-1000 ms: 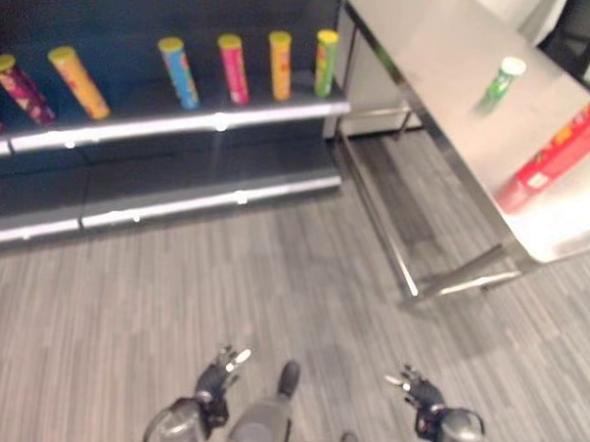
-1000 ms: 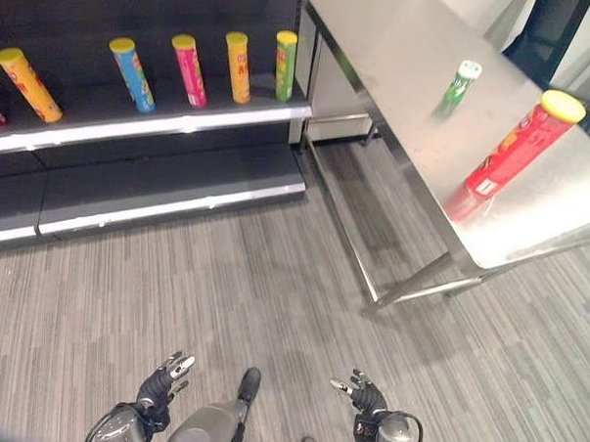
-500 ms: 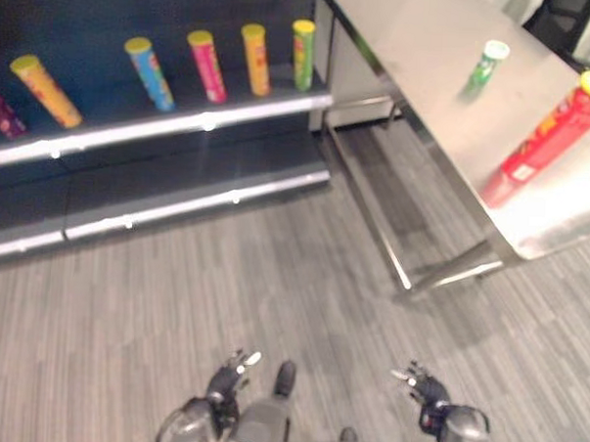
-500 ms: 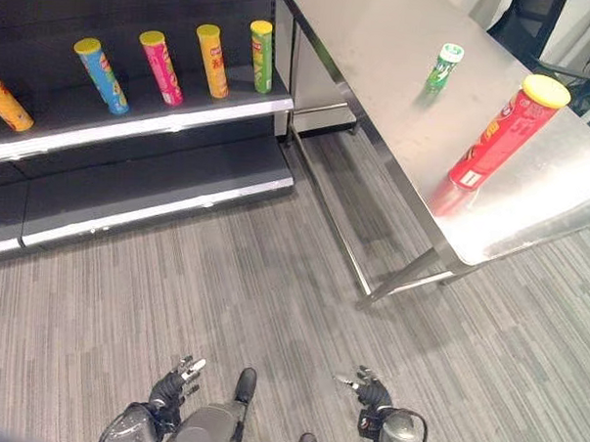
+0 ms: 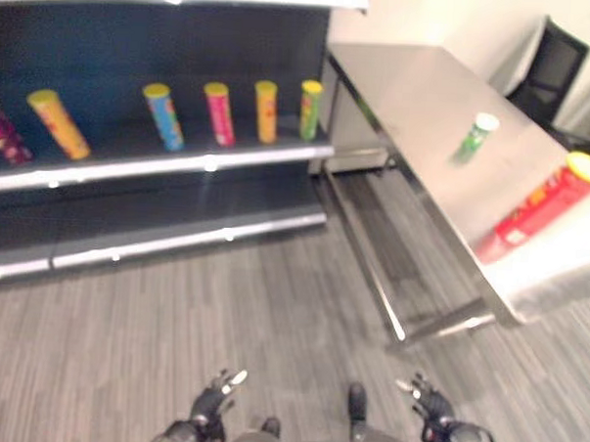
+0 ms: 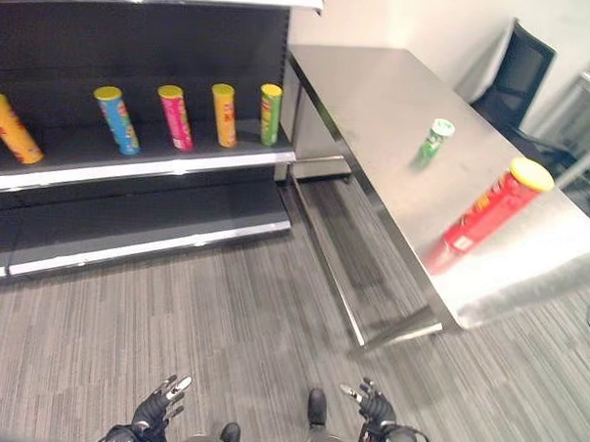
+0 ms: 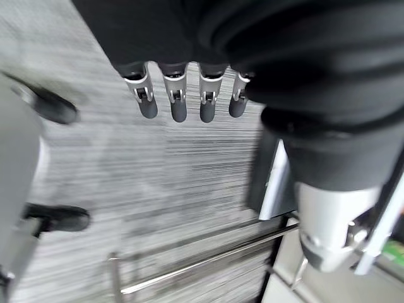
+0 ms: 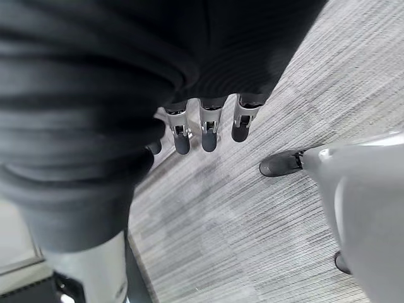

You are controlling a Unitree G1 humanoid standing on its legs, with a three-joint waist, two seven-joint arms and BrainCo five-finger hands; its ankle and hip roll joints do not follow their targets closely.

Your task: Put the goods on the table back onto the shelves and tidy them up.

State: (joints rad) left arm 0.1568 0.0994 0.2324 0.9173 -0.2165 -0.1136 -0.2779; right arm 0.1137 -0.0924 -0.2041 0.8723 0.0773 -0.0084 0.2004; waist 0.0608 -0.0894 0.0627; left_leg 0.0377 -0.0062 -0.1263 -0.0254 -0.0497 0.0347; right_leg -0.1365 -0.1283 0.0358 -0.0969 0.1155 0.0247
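A tall red can with a yellow lid (image 6: 489,207) stands near the front of the steel table (image 6: 379,97). A smaller green can with a white lid (image 6: 434,139) stands further back on it. Several coloured cans stand in a row on the dark shelf (image 6: 141,165): orange (image 6: 13,129), blue (image 6: 115,121), pink (image 6: 174,118), orange (image 6: 222,114) and green (image 6: 269,114). My left hand (image 6: 155,409) and right hand (image 6: 375,409) hang above table height over the floor, far from the table, both open and holding nothing, fingers (image 7: 177,101) straight in the wrist views.
A lower dark shelf (image 6: 148,229) stands bare beneath the cans. A black chair (image 6: 517,74) stands behind the table at the right. Striped grey carpet (image 6: 222,316) spreads between me, the shelf and the table's steel legs (image 6: 336,291).
The camera has tilted up and swung, so the top shelf edge and the chair have come into view. Both hands stay above table height and open.
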